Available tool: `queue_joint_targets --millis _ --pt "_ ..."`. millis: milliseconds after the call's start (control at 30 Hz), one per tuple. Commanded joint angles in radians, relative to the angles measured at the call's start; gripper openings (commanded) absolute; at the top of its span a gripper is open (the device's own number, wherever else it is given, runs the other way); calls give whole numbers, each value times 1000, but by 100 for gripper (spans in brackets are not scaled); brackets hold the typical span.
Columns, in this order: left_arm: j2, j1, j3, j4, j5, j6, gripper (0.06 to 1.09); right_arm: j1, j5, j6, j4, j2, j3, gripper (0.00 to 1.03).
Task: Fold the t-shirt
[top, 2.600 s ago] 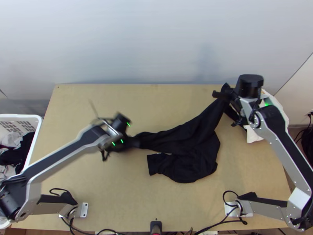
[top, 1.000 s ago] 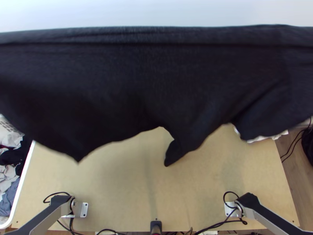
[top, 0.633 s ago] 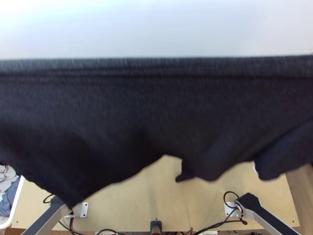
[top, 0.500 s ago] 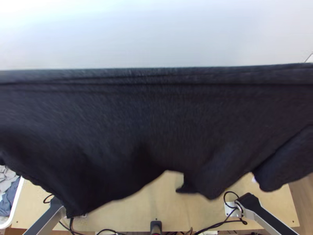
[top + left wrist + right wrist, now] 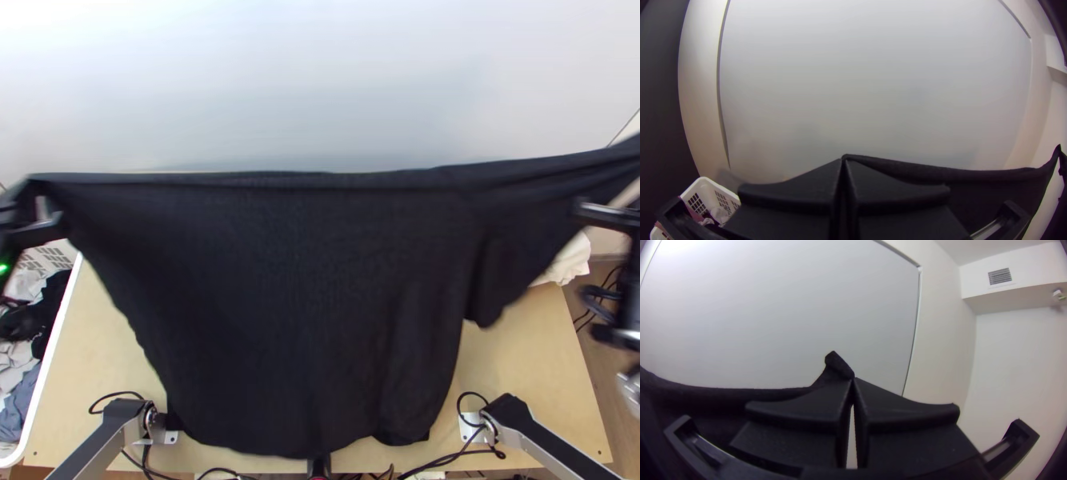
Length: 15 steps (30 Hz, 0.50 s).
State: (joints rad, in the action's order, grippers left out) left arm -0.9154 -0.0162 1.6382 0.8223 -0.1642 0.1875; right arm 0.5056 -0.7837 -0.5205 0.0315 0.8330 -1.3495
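Note:
The black t-shirt [image 5: 304, 304] hangs stretched between the two grippers, its lower part hanging down toward the table's near edge. My left gripper [image 5: 36, 216] is at the top view's left edge, at the shirt's upper left corner. Part of my right gripper [image 5: 612, 216] appears at the right edge, beside the cloth's upper right end. In the left wrist view, my left gripper [image 5: 843, 162] is shut on the end of the shirt [image 5: 996, 191]. In the right wrist view, my right gripper [image 5: 853, 382] is shut on the shirt [image 5: 751, 395], and a small tip of cloth stands up beside its fingertips.
A white basket [image 5: 50, 344] of mixed clothes stands at the table's left. White cloth [image 5: 570, 262] lies at the far right corner of the table [image 5: 528, 360]. A dark post-like object [image 5: 318, 466] stands at the middle of the near edge.
The t-shirt lay bunched on the table at first and was then lifted high and stretched between both grippers. Since then it has come lower in the top view, and the grippers have come into its sides.

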Motion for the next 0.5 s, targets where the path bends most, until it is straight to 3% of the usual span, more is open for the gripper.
queue_joint_targets --millis 0,233,467 --pt "-60 -8 -267 -173 15 26 10 -79 78 215 -1 87 191 3" --pt "-235 12 -337 -324 15 46 10 -184 172 447 -2 313 220 3" --pt "-450 45 -360 -499 14 46 10 -223 256 571 -4 630 113 3"
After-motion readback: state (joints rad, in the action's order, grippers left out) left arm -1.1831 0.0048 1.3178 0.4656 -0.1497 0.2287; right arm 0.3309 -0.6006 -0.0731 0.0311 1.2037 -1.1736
